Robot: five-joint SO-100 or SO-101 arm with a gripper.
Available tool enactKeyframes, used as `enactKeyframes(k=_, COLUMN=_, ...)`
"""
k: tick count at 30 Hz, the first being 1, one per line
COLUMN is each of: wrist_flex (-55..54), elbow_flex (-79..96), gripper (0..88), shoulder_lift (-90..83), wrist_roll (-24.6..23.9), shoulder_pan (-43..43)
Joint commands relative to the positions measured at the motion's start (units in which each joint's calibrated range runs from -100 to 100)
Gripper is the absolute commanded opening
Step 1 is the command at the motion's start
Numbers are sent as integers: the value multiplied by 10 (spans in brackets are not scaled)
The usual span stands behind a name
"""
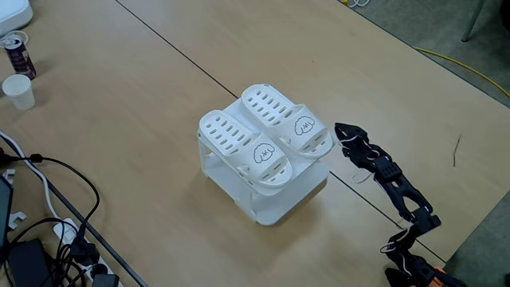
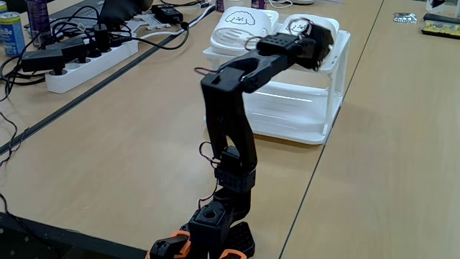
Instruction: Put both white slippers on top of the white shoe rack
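Observation:
Both white slippers lie side by side, straps toward the arm, on the flat top of the white shoe rack [image 1: 275,203]. One slipper [image 1: 243,147] is on the left in a fixed view and the other slipper [image 1: 287,119] on the right. My black gripper [image 1: 341,135] hovers just off the right slipper's strap end, closed and holding nothing. From behind the arm, the gripper [image 2: 315,39] hides most of one slipper [image 2: 325,25]. The other slipper [image 2: 241,25] shows its cartoon face, and the rack [image 2: 302,122] stands beneath them.
A can [image 1: 17,52] and a paper cup [image 1: 17,90] stand at the far left. Cables and a power strip [image 2: 90,57] run along the table's left side. The arm's base [image 2: 212,230] sits near the front edge. A yellow cable [image 1: 462,64] lies on the floor.

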Motion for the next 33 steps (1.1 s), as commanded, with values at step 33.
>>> enactKeyframes(k=33, wrist_flex=-6, elbow_flex=-302, gripper=7, shoulder_lift=199, wrist_roll=4, shoulder_pan=-29)
